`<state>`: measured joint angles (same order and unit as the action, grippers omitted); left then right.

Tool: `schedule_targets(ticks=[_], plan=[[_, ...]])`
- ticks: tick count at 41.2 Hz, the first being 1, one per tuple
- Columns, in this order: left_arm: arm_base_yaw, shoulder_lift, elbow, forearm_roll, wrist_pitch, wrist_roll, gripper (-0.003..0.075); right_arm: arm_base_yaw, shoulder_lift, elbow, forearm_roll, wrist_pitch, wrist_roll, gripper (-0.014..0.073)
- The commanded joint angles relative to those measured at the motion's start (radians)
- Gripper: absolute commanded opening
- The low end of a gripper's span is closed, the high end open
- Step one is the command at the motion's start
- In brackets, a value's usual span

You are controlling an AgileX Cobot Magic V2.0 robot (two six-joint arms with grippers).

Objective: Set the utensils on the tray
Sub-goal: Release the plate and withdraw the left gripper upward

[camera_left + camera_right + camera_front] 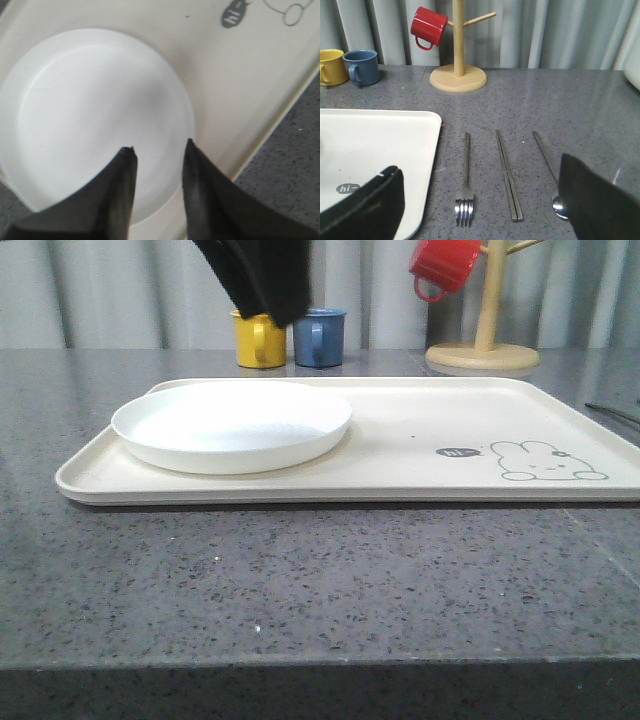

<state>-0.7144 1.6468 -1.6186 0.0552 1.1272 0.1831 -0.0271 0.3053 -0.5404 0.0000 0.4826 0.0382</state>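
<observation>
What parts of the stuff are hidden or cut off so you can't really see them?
- Spoon: right wrist view, its bowl sits partly behind the right gripper's dark finger.
- Plate: left wrist view, the left gripper's fingers cover part of its rim.
- Tray: front view, its right end runs past the picture's edge.
- Yellow mug: front view, the dark arm hides its top.

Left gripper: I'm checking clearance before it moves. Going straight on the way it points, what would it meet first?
Most likely the white plate on the tray; the closing left gripper points at its inside, though depth is unclear.
</observation>
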Motion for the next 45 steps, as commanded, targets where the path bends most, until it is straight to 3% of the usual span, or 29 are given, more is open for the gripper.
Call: schedule_targets(ticks=[1,2,13,21,29,38,45], plan=[[0.068,-0.086,-0.034,0.001,0.012,-0.014,0.0008,-0.006,0.015,-0.034,0.000,-0.079,-0.010,0.0646],[0.091,-0.096,-0.034,0.001,0.020,-0.014,-0.0021,-0.006,0.015,-0.034,0.000,-0.079,-0.010,0.0646],[0.315,-0.204,0.008,0.000,0.041,-0.055,-0.0019,-0.006,0.015,-0.034,0.000,-0.079,-0.010,0.0646],[0.469,-0.321,0.145,-0.003,-0.043,-0.061,-0.0019,-0.006,0.015,-0.034,0.000,-0.079,-0.010,0.0646],[0.557,-0.490,0.366,-0.048,-0.245,-0.061,-0.0019,-0.006,0.015,-0.034,0.000,-0.079,-0.010,0.0646],[0.561,-0.731,0.661,-0.062,-0.586,-0.061,-0.0019,-0.006,0.015,-0.034,0.000,-0.079,-0.010,0.0646],[0.561,-0.947,0.908,-0.062,-0.771,-0.061,-0.0019,-0.006,0.015,-0.034,0.000,-0.079,-0.010,0.0646]])
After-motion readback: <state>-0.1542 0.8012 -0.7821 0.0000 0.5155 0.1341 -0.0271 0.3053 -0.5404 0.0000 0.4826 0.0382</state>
